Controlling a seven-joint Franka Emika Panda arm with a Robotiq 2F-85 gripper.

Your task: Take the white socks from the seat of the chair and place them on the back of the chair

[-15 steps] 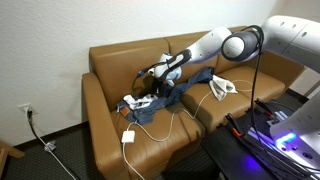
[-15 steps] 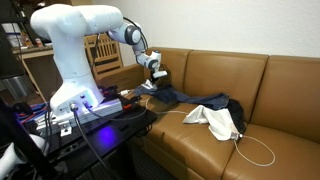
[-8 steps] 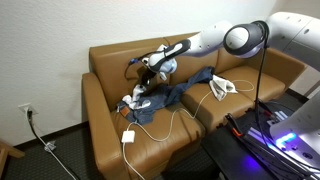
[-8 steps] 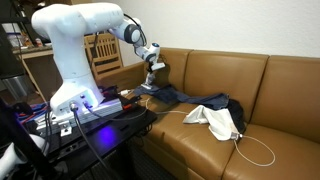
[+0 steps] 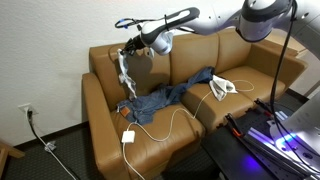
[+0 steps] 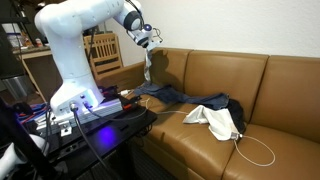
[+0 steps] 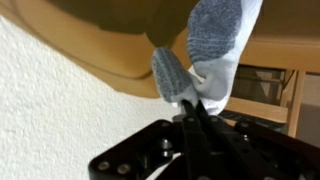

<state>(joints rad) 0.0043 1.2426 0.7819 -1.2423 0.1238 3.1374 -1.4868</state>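
Observation:
The white and grey socks [image 5: 124, 72] hang from my gripper [image 5: 131, 50], which is shut on their top end. They dangle in the air in front of the brown sofa's backrest [image 5: 200, 52], near its upper corner, and reach down to the jeans on the seat [image 5: 170, 135]. In an exterior view the socks [image 6: 149, 68] hang below the gripper [image 6: 148, 43], next to the backrest [image 6: 230, 75]. In the wrist view the socks [image 7: 212, 45] are pinched between the shut fingers [image 7: 193, 104], with the sofa's top edge [image 7: 90, 45] and a white wall behind.
Blue jeans [image 5: 165, 98] lie across the seat. A white cloth [image 5: 222, 87] lies further along it. A white cable [image 5: 160, 125] with a charger [image 5: 128, 137] trails over the front edge. A wooden chair [image 6: 100, 50] stands behind the sofa's end.
My gripper has risen from the seat with the socks, up and towards the top corner of the backrest. The socks now hang down to the jeans.

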